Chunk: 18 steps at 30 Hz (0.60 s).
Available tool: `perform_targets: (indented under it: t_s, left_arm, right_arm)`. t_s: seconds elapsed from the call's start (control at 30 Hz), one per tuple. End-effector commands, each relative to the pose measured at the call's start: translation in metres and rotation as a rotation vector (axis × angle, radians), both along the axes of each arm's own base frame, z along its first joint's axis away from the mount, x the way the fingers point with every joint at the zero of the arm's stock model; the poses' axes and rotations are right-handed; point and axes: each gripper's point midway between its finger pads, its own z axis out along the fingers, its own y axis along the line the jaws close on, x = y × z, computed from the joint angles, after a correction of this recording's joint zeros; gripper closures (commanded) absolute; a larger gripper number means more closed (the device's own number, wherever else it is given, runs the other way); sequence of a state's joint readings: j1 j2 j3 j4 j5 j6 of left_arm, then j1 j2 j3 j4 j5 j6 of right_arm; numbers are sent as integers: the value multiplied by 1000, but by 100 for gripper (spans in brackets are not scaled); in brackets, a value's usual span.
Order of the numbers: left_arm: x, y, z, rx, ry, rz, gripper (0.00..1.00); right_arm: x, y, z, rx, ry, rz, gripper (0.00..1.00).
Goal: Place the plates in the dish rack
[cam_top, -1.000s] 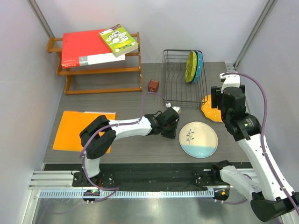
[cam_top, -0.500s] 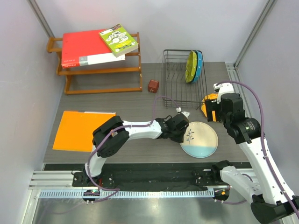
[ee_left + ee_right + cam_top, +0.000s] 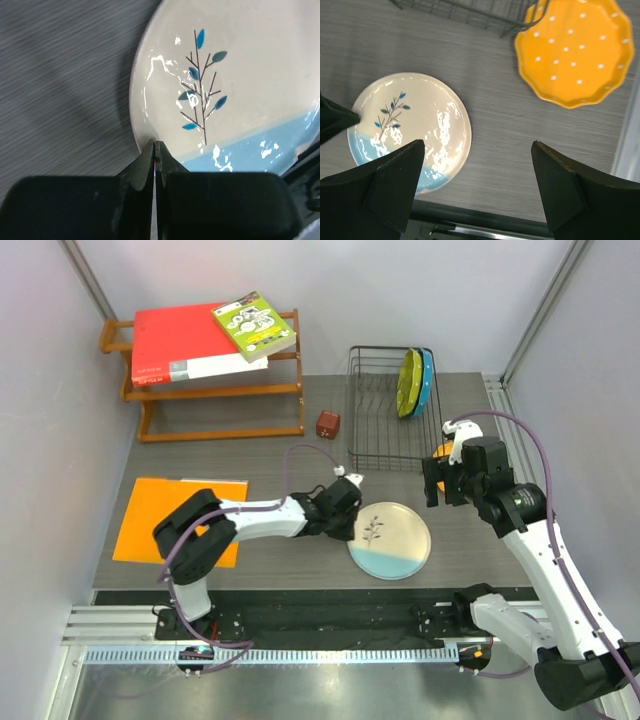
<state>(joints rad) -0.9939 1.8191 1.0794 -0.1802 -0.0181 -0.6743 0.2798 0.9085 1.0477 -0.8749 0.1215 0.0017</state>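
Observation:
The cream plate [image 3: 390, 540] with its blue band and sprig lies flat near the table's front. My left gripper [image 3: 350, 523] is shut, its tips [image 3: 156, 145] touching the plate's left rim [image 3: 142, 125]. The right gripper [image 3: 447, 480] hangs open above the table, with the cream plate [image 3: 412, 125] on one side and the orange-yellow dotted plate [image 3: 575, 50] on the other, and nothing between its fingers. The top view hides most of the orange plate under that arm. The black wire dish rack [image 3: 385, 410] holds the lime green plate [image 3: 408, 383] and the blue plate [image 3: 427, 380] upright at its right end.
A wooden shelf [image 3: 215, 390] with books stands at the back left. A small red-brown cube [image 3: 327, 424] sits left of the rack. An orange mat [image 3: 175, 518] lies at the left. The rack's corner [image 3: 520, 22] is close to the orange plate.
The left gripper reached the cream plate's rim, then drew back left, and the plate slid left with it. The right gripper opened wider and shifted left.

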Motion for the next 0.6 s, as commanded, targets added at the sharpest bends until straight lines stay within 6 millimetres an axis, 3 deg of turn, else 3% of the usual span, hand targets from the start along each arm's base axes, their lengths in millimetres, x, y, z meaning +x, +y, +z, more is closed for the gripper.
perform_targets:
  t_s: [0.0, 0.07, 0.1, 0.13, 0.27, 0.37, 0.43, 0.47, 0.5, 0.57]
  left_arm:
    - [-2, 68, -8, 137, -39, 42, 100]
    - [3, 87, -7, 154, -60, 64, 100]
    - [1, 101, -13, 174, -51, 74, 100]
    - [4, 109, -5, 161, -67, 92, 100]
    - [25, 164, -3, 199, -64, 202, 100]
    - [30, 200, -4, 226, -69, 270, 100]
    - [33, 210, -1, 193, -67, 314, 99]
    - [40, 209, 13, 131, -83, 317, 93]
    - [46, 206, 25, 92, -110, 313, 68]
    - [65, 201, 57, 35, -184, 293, 49]
  right_arm:
    - [-1, 37, -7, 172, 28, 103, 6]
    - [4, 55, -2, 232, 10, 183, 6]
    - [7, 59, -5, 266, 19, 167, 6]
    - [10, 64, -7, 294, 29, 161, 7]
    - [14, 107, -24, 510, 138, 235, 10]
    - [12, 117, -45, 598, 213, 185, 11]
    - [8, 119, -64, 627, 273, 141, 12]
    - [11, 121, -67, 640, 271, 138, 12]
    - [7, 124, -75, 659, 297, 147, 12]
    - [11, 132, -75, 702, 283, 162, 12]
